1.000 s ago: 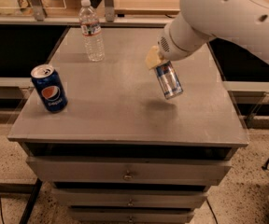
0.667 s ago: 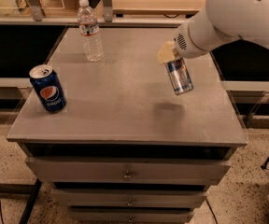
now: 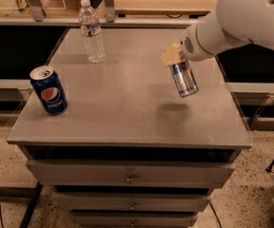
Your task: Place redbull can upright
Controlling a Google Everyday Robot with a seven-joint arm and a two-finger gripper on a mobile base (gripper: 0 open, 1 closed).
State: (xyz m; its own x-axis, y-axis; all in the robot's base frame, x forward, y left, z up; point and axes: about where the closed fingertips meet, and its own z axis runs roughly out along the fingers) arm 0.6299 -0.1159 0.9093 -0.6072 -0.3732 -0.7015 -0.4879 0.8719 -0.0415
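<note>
Grey tabletop (image 3: pixel 127 113) on a drawer cabinet (image 3: pixel 127 177) takes up most of the shot, with the big white robot arm (image 3: pixel 241 18) coming in from the 2 o'clock corner. Clear water bottle (image 3: pixel 92 31) stands upright at about 11 o'clock on the tabletop, and a dark blue Pepsi can (image 3: pixel 49 90) stands near the edge at 9 o'clock. Neither is what we're after.

The redbull can (image 3: pixel 183 79) is over the 3 o'clock side of the tabletop, well apart from the other two. The gripper (image 3: pixel 176 58) is clamped on its top end, so the can hangs below it. It's leaning well off vertical, bottom end kicked out toward 5 o'clock. There's a soft shadow (image 3: pixel 172 109) on the tabletop under it, so I'd say it's off the surface and not touching.

Progress-wise, I'd call it over halfway: the can is grabbed and lifted. What's left is straightening it, lowering it onto its base, letting go, and backing off without knocking it over.
</note>
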